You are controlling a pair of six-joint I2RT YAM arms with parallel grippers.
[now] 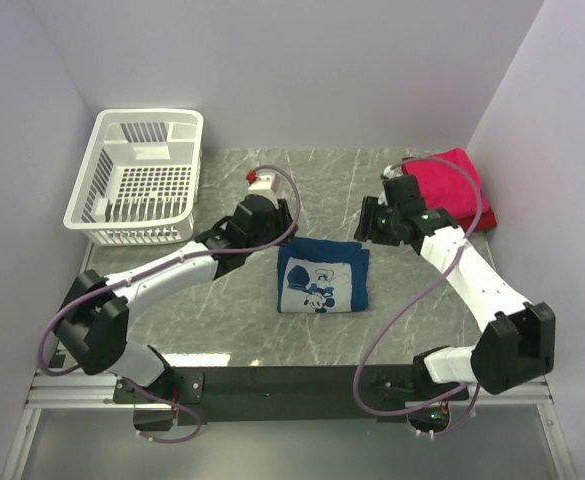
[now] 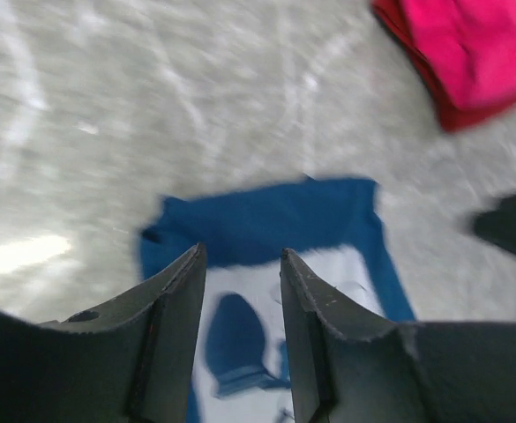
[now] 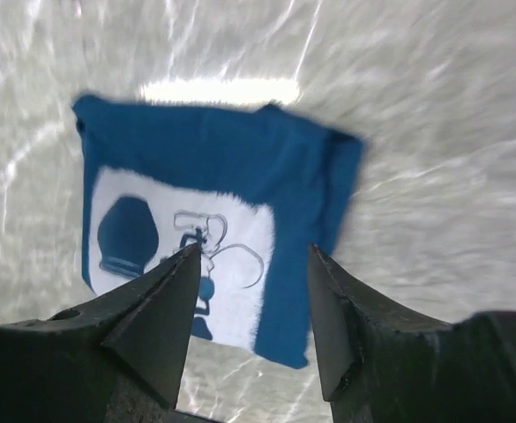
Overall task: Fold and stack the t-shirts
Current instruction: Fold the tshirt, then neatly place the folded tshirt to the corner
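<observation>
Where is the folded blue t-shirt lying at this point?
In the top view the blue t-shirt lies folded near the middle of the table, with the red shirts at the far right and the white basket far left.

**Blue, pink and red on grey marble**

The blue shirt (image 1: 322, 277) is a deep, even blue with a white panel, printed with a cartoon in blue and dark line. The pink shirt (image 1: 447, 175) is a hot pink-red. The red shirt (image 2: 450, 115) is darker, a deep red. The basket (image 1: 137, 180) is plain white and slotted. The table (image 1: 222, 335) is grey-green marble with pale veins. The left arm (image 1: 167, 270) and right arm (image 1: 477, 282) are white with black joints. The cables (image 1: 397, 320) are mauve. The left gripper (image 2: 240, 260) and right gripper (image 3: 250, 256) are dark grey.
</observation>
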